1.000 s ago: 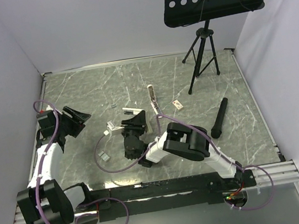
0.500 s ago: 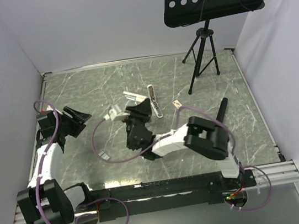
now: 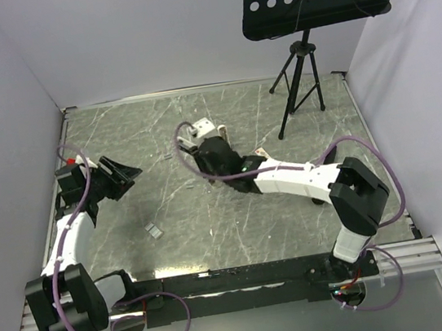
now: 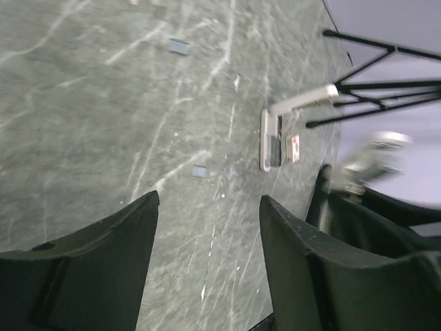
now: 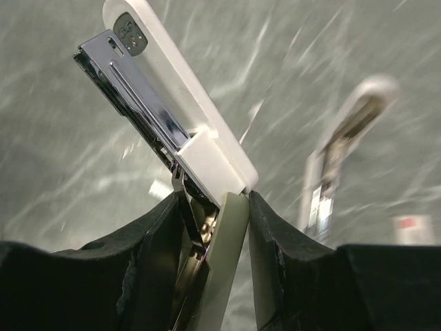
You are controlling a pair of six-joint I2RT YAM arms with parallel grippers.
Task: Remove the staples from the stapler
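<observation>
White links, black joints and looping purple cables [image 3: 349,138] mark left arm [image 3: 67,245] and right arm [image 3: 289,179]; left gripper [image 4: 210,200] and right gripper [image 5: 215,200] are black.

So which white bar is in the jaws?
The stapler with the shiny metal channel, held by the right gripper; the other bar lies on the table.
</observation>
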